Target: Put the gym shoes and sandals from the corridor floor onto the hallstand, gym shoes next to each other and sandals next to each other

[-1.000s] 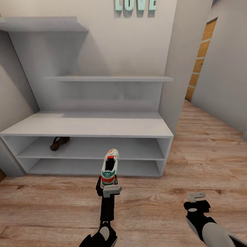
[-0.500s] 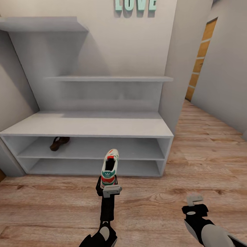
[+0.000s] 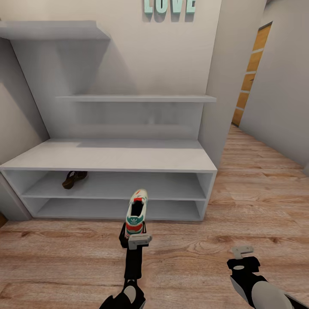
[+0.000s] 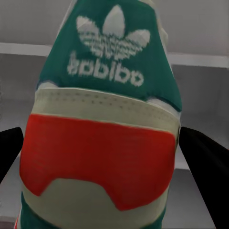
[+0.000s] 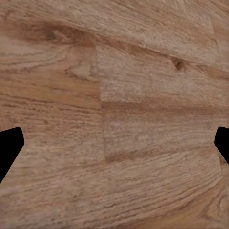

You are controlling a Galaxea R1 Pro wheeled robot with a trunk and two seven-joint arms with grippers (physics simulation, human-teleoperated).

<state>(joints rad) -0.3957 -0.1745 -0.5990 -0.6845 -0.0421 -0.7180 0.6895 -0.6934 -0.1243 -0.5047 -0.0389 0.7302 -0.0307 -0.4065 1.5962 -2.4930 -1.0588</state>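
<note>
My left gripper (image 3: 135,231) is shut on the heel of one gym shoe (image 3: 137,213), a white sneaker with teal and red-orange trim. It holds the shoe above the corridor floor (image 3: 193,253), toe pointing at the hallstand (image 3: 111,156). In the left wrist view the shoe's heel (image 4: 105,124) sits between the black fingers (image 4: 205,167). One brown sandal (image 3: 74,179) lies at the left of the upper low shelf. My right gripper (image 3: 242,252) hangs open over bare floor planks (image 5: 114,95), its fingertips (image 5: 9,148) far apart with nothing between them.
Stepped wall shelves (image 3: 137,98) rise above the hallstand's broad top. A wall corner (image 3: 219,107) stands right of the unit, and the corridor runs on past it towards a wooden door (image 3: 251,73). Teal letters (image 3: 169,6) hang on the wall.
The left arm has drawn the shoe slightly down and back towards me. The right gripper has sunk a little lower. The sandal has not moved.
</note>
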